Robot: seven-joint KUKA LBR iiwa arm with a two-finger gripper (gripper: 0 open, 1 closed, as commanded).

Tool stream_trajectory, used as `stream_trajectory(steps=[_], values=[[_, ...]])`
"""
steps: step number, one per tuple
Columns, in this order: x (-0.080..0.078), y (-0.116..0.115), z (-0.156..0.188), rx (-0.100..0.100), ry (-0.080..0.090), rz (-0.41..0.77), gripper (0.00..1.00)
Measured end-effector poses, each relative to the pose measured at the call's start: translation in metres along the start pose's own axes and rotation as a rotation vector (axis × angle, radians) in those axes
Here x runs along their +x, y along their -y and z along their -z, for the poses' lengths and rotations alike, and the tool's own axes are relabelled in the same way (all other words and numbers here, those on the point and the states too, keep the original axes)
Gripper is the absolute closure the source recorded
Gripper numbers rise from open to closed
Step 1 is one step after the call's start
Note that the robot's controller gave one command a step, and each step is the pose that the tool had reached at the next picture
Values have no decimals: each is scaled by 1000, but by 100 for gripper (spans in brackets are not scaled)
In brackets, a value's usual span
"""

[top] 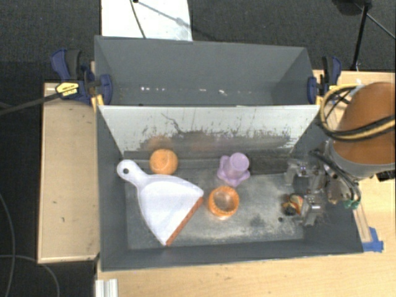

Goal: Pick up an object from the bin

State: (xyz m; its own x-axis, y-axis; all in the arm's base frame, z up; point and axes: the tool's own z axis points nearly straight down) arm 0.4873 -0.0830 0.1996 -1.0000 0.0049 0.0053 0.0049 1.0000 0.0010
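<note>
My gripper [307, 193] is low in the right end of the bin, close to the right wall. A small dark and orange thing [291, 205] lies on the floor just left of the gripper's lower end, touching or nearly touching it. Whether it is gripped is hidden from this angle. A translucent orange cup [223, 202] sits near the middle of the floor, well to the gripper's left. Behind the cup stands a pale purple knobbed piece [234, 167].
A white dustpan with an orange edge [164, 206] lies on the left half of the floor, handle toward the back left. An orange ball [163, 161] rests by the back wall behind it. The arm with its orange cover and cables comes in over the right rim.
</note>
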Motion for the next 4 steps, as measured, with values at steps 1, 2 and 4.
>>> stream_trajectory(steps=[1,2,4], values=[[-2,0,4,1,8,4,0],[-13,31,-57,3,13,92,0],[-31,66,-56,2,8,204,0]])
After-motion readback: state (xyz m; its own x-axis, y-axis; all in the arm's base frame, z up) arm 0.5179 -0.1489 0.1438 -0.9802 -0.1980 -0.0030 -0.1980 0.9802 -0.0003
